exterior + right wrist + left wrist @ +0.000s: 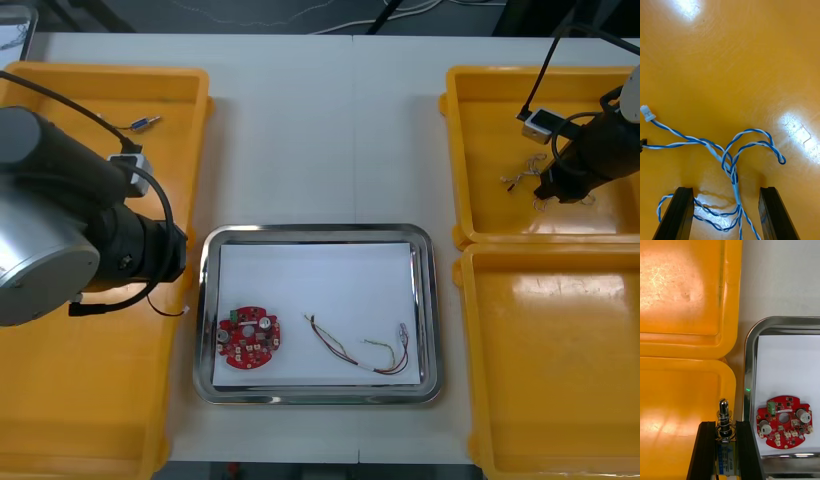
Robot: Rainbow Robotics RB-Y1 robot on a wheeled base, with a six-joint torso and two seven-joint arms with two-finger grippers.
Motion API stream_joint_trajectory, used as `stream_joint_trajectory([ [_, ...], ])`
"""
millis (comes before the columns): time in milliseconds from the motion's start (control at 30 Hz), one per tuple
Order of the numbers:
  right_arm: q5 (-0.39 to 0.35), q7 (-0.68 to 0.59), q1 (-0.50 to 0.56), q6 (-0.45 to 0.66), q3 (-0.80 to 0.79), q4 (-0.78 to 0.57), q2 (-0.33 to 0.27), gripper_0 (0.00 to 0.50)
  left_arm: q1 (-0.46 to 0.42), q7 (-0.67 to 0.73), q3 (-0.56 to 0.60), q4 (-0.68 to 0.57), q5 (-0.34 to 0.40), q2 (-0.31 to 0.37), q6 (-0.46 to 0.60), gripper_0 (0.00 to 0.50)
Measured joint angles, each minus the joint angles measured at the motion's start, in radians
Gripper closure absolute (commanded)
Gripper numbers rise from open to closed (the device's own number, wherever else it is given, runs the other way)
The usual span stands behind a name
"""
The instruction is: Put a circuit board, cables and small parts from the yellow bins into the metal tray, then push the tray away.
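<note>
The left gripper (727, 425) squeezes a small metal part (724, 416) over a left yellow bin (677, 397), just beside the metal tray (748, 363). The right gripper (724, 191) is spread wide over the blue and white cable (733, 165) in the far right bin (480, 130).

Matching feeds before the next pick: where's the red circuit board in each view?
Front view: red circuit board in metal tray's near left corner.
Left wrist view: board in the tray, beside left gripper shut on small metal part.
Right wrist view: open right gripper over blue and white cable.
Shared landmark: tray's shiny rim.
</note>
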Motion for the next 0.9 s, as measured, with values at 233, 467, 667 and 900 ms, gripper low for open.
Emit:
stream_joint_trajectory([
  [233, 0.0, -0.017, -0.002, -0.048, 0.0, 0.027, 0.003, 0.0, -0.066, 0.0, -0.078, 0.137, -0.053, -0.034, 0.0, 0.5],
  [467, 0.0, -0.037, -0.011, -0.06, 0.0, 0.049, 0.005, 0.12, -0.118, 0.0, -0.133, 0.215, -0.057, -0.06, 0.0, 0.5],
  [667, 0.0, -0.037, -0.014, -0.062, 0.0, 0.049, 0.009, 0.5, -0.165, 0.0, -0.165, 0.227, 0.0, -0.065, -0.002, 0.5],
  [900, 0.001, -0.037, -0.015, -0.064, 0.0, 0.049, 0.01, 0.5, -0.174, 0.0, -0.19, 0.25, 0.027, -0.065, -0.101, 0.5],
])
